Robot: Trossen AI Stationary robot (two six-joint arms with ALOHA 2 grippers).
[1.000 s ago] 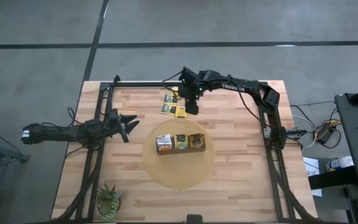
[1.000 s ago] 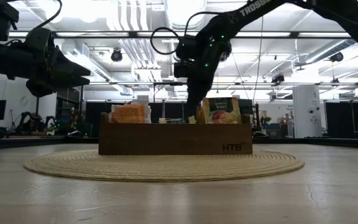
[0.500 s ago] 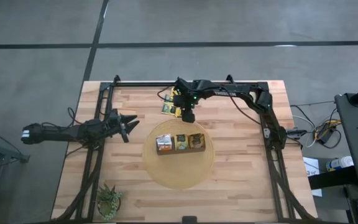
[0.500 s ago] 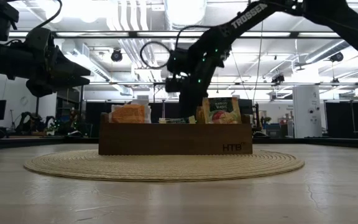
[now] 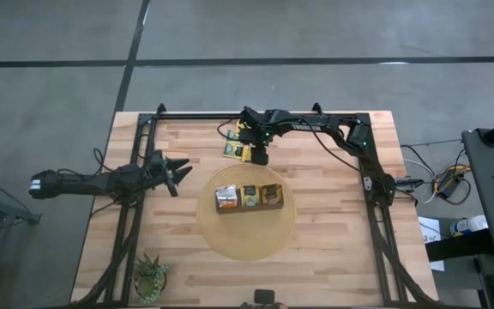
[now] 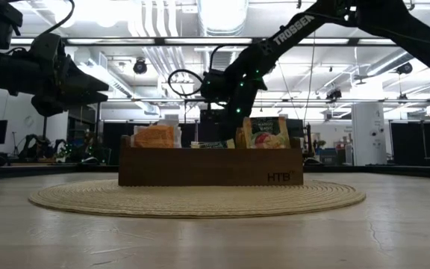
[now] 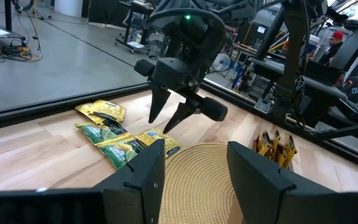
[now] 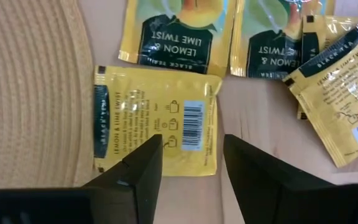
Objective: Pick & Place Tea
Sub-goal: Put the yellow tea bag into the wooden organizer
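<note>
**R arm over loose tea, L arm parked**

Wooden bench [image 5: 333,232] carries a round woven mat [image 5: 245,245] w/ a long brown box [image 5: 248,209] across its middle; box already has sachets standing in its compartments, seen from the low view too. Small potted plant [image 5: 150,276] sits at the near left corner of the bench.

L arm reaches in from the left edge, left gripper [image 5: 178,174] hanging well above the bench, left of the mat, fingers apart & empty.

R arm stretches across the far side; right gripper [image 5: 260,158] points down just past the mat's far rim, fingers [image 8: 135,180] spread, nothing between them. Directly below, a yellow lemon & lime sachet [image 8: 157,121] lies flat on the wood, one edge touching the mat rim.

More tea sachets [image 5: 234,142] lie in a loose cluster just beyond it on the bench, some overlapping, a few yellow black-tea ones [image 8: 347,93] off to one side
</note>
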